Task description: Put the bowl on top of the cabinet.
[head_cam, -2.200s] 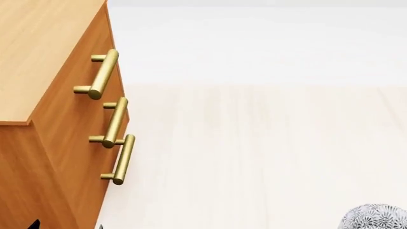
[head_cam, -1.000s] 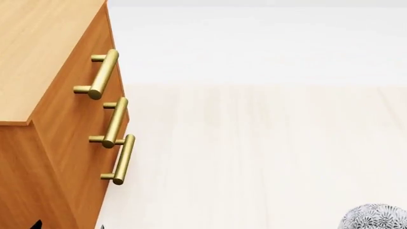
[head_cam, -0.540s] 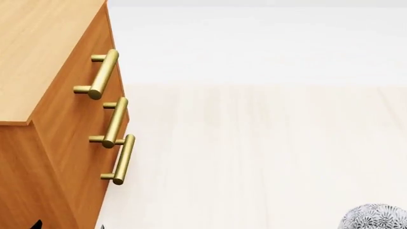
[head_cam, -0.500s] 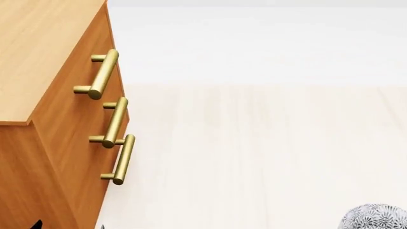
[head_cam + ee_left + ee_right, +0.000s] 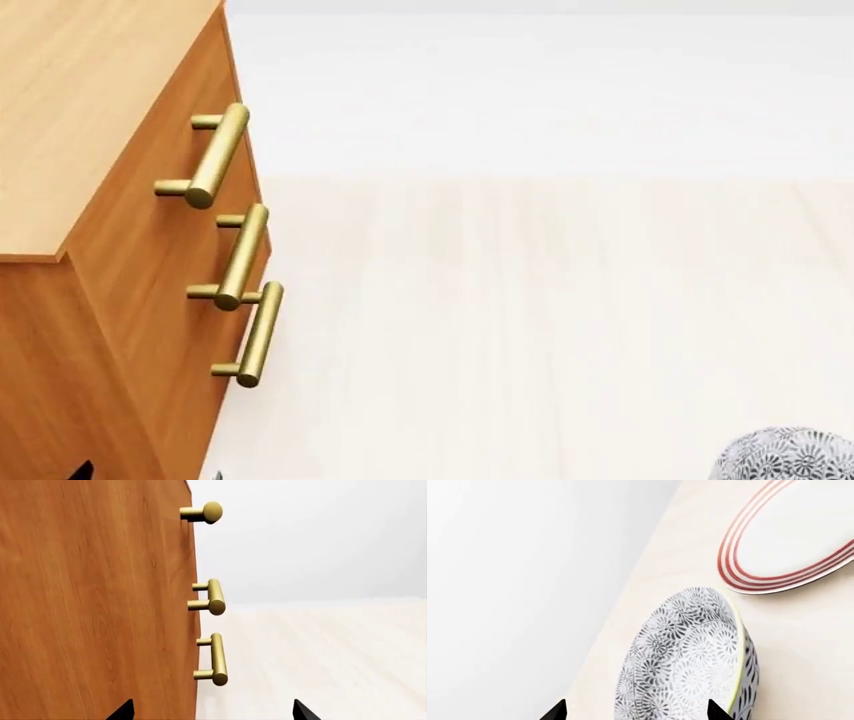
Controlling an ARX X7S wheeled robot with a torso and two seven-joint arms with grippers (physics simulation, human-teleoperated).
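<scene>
The bowl (image 5: 787,455), white with a dense grey-black floral pattern, pokes in at the head view's bottom right corner on the pale floor. The right wrist view shows the bowl (image 5: 690,665) close up. My right gripper (image 5: 635,711) is open, its two black fingertips set wide apart, with the bowl's patterned inside between and ahead of them. The orange-brown cabinet (image 5: 94,130) with brass bar handles (image 5: 214,155) fills the head view's left. My left gripper (image 5: 211,711) is open beside the cabinet (image 5: 93,605), one fingertip (image 5: 123,711) in front of its side panel.
A flat white plate with red rings (image 5: 794,535) lies on the pale wood floor just beyond the bowl. Pale floor (image 5: 534,320) stretches between the cabinet and the bowl. A white wall (image 5: 534,90) stands behind.
</scene>
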